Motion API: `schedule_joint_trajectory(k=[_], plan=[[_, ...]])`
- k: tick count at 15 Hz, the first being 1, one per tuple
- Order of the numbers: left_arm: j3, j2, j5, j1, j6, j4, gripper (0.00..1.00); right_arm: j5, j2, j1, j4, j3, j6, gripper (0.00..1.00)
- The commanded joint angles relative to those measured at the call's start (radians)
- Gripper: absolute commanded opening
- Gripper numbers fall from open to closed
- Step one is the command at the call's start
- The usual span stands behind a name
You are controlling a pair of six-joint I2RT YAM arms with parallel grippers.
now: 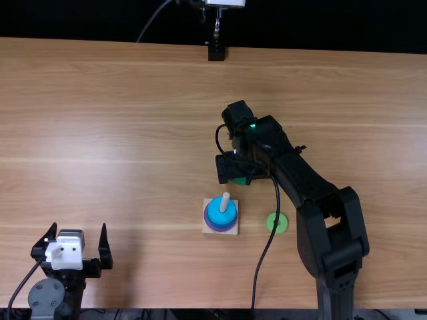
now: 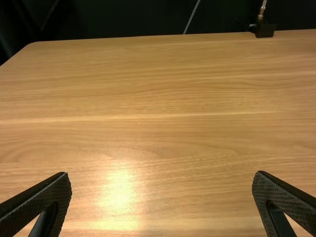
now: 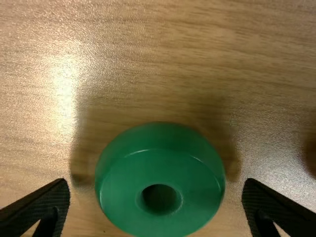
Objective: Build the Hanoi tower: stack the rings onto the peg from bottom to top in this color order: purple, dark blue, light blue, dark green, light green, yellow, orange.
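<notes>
Grained Wood, Smooth Plastic

Counter [image 3: 148, 49]: wood, visible grain, finely pebbled, glossy glare. Dark green ring [image 3: 143, 170]: plastic, smooth, soft sheen. Peg [image 1: 224, 201] and base [image 1: 234, 203]: pale wood, matt. Left hand [image 1: 79, 230]: matt black; pads [image 2: 37, 200] rough, textured.

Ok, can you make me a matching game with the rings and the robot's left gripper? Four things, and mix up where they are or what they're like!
Things:
1. dark green ring
2. light blue ring
3. left gripper
4. light green ring

Places and states:
A. open, with nothing between its fingers
B. on the table, not between any fingers
C. between the open fingers of the right gripper
D. around the wooden peg

Right pairs: 1-C, 2-D, 3-A, 4-B
</notes>
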Motion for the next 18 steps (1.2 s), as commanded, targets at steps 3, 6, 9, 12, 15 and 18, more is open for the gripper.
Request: schedule_joint_trajectory(k=[3,6,9,12,15,18], plan=[[-0.107,-0.011,-0.002,0.013,0.002,-0.066,1.00,0.002,0.021,0.000,-0.004,0.018,0.011,0.22],[-0.107,-0.011,-0.002,0.013,0.002,-0.066,1.00,0.002,0.021,-0.002,0.001,0.018,0.011,0.00],[-0.107,-0.011,-0.002,0.011,0.000,-0.066,1.00,0.004,0.018,-0.005,0.011,0.012,0.011,0.00],[-0.107,-0.011,-0.002,0.013,0.002,-0.066,1.00,0.007,0.001,-0.006,-0.004,0.021,0.011,0.00],[-0.107,-0.011,-0.002,0.013,0.000,-0.066,1.00,0.007,-0.127,-0.008,-0.006,0.024,0.009,0.00],[-0.107,-0.011,-0.002,0.013,0.002,-0.066,1.00,0.013,-0.182,-0.003,-0.010,0.032,0.011,0.00]])
